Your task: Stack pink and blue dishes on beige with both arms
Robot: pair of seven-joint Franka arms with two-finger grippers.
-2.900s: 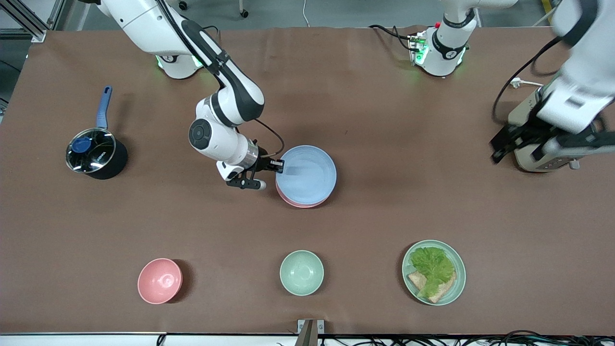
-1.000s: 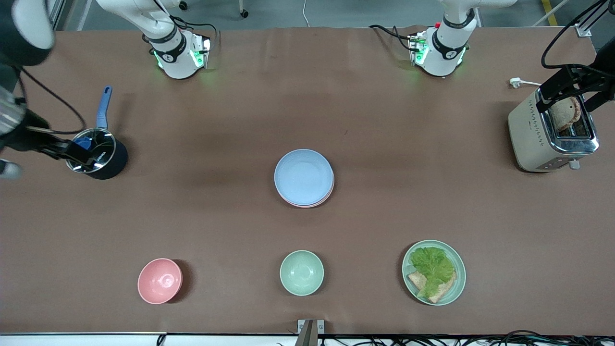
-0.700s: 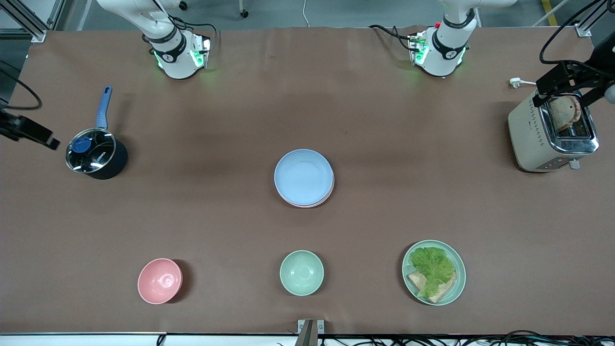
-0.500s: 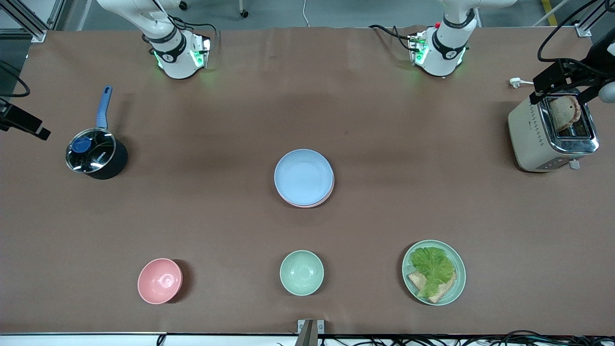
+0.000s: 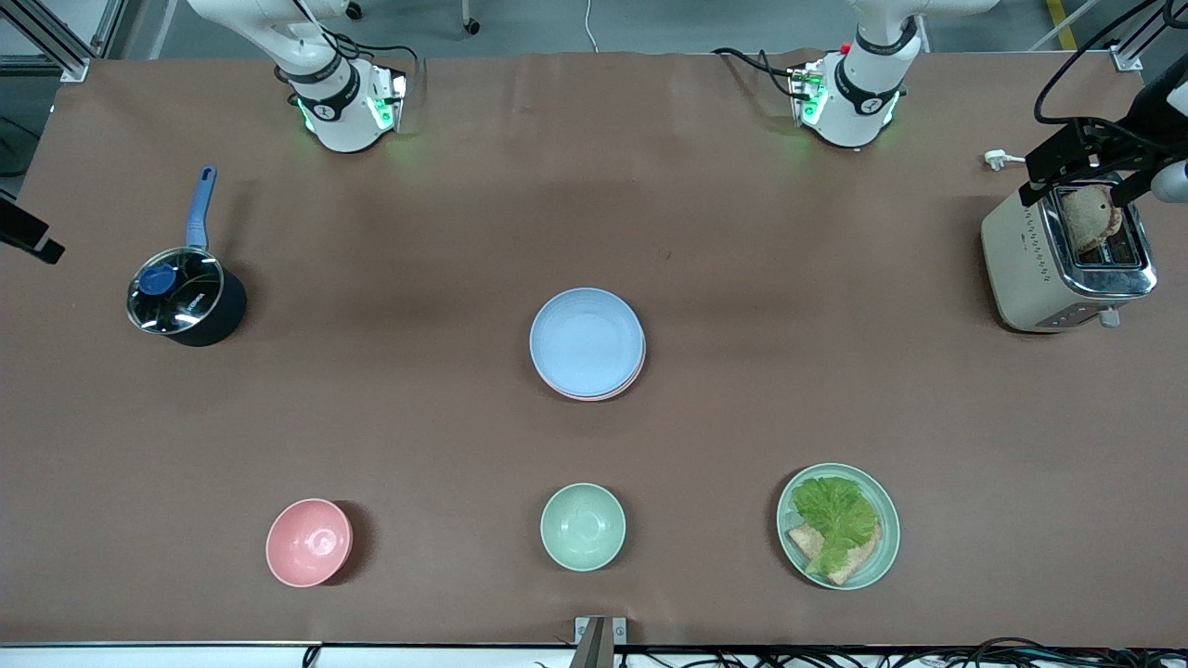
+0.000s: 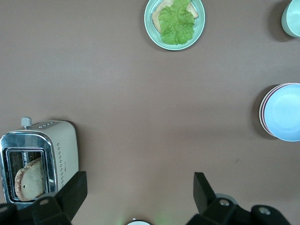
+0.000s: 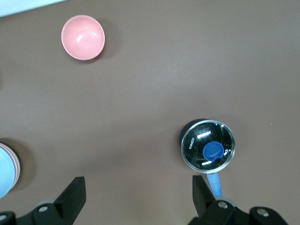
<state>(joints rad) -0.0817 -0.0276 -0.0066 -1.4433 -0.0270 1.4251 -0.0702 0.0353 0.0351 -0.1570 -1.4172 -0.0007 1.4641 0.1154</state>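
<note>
The light blue plate [image 5: 587,340] lies on top of a stack at the table's middle. The pink plate's rim [image 5: 608,393] peeks out beneath it on the side nearer the front camera. The beige plate's rim shows below the pink one. No gripper touches the stack. My left gripper [image 6: 138,192] is open and empty, raised over the toaster [image 5: 1067,255] at the left arm's end. My right gripper [image 7: 138,197] is open and empty, raised beside the pot [image 7: 208,147] at the right arm's end; only one of its fingers [image 5: 32,243] shows in the front view.
Along the edge nearest the front camera stand a pink bowl [image 5: 309,543], a mint-green bowl [image 5: 583,526] and a mint plate with lettuce and bread [image 5: 838,526]. The dark lidded pot [image 5: 176,297] has a blue handle. Bread sits in the toaster.
The right gripper let go of the blue plate on the stack and drew back past the pot to the table's end. The left gripper rose a little over the toaster.
</note>
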